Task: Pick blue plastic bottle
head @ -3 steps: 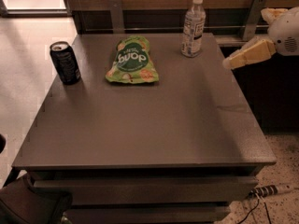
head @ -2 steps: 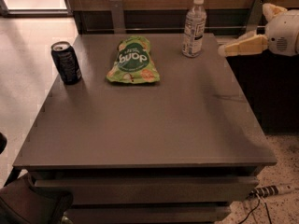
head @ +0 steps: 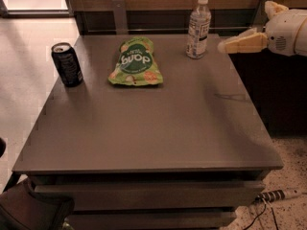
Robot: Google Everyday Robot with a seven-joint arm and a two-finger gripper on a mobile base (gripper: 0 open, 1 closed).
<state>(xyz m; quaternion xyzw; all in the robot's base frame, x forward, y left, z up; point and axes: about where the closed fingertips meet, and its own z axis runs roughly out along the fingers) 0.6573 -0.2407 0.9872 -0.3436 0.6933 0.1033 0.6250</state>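
Observation:
The blue plastic bottle (head: 198, 28) is a small clear bottle with a white cap and a pale label. It stands upright near the far right edge of the grey table (head: 158, 128). My gripper (head: 243, 26) comes in from the right at the bottle's height, a short gap to the right of it. It is open and empty. One tan finger (head: 242, 43) points left at the bottle and the other (head: 272, 6) sits higher, near the white wrist (head: 288, 32).
A black soda can (head: 67, 64) stands at the far left of the table. A green snack bag (head: 136, 61) lies flat between the can and the bottle. A wooden wall with rails runs behind the table. A power strip (head: 278, 194) lies on the floor at the lower right.
My gripper has moved left, closer to the bottle, and its lower finger now points level at it. The bottle, can and bag have not moved.

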